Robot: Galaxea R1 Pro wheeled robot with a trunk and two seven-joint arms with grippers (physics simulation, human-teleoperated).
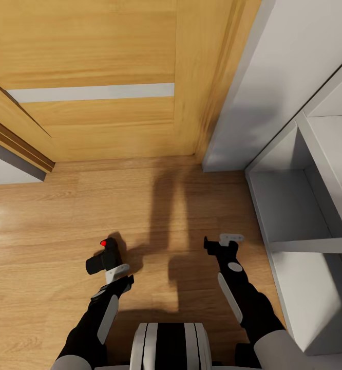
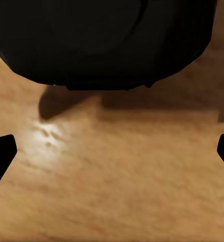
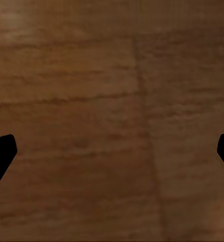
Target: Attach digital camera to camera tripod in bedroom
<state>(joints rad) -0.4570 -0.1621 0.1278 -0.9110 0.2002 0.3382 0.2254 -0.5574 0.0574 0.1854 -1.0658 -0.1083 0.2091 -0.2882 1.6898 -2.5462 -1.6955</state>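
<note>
The digital camera (image 1: 105, 255), a small black body with a red dot on top, is on the light wood floor by the tip of my left arm. My left gripper (image 1: 111, 264) is not shut on it. In the left wrist view the camera's black body (image 2: 107, 40) looms large, with its shadow on the floor behind it and my left gripper (image 2: 112, 156) spread wide. My right gripper (image 1: 220, 240) hangs open over bare floor with nothing in it, and its fingertips (image 3: 1, 156) sit far apart. The camera tripod is out of view.
A wooden door (image 1: 89, 77) with a pale stripe stands straight ahead. A white open shelf unit (image 1: 294, 205) runs along the right side. A wood-and-grey corner (image 1: 12, 159) juts in at the left. Wood floor (image 1: 63, 205) lies between them.
</note>
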